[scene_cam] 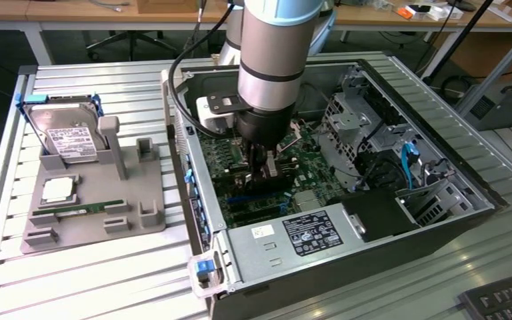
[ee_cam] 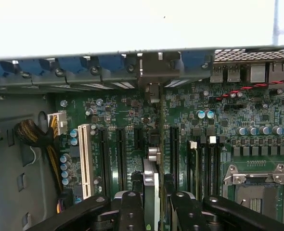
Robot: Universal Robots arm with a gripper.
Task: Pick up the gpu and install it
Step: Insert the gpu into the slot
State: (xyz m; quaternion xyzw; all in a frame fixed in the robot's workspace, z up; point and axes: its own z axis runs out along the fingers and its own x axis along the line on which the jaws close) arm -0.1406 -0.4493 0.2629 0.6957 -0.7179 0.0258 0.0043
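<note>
Wrist view: gripper (ee_cam: 151,202) pinches gpu (ee_cam: 150,185) edge-on (between black slots (ee_cam: 173,149)) over motherboard (ee_cam: 257,110).

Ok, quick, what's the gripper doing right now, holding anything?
Gripper: closed on the gpu, held edge-on over the motherboard slots inside the open case.
</note>
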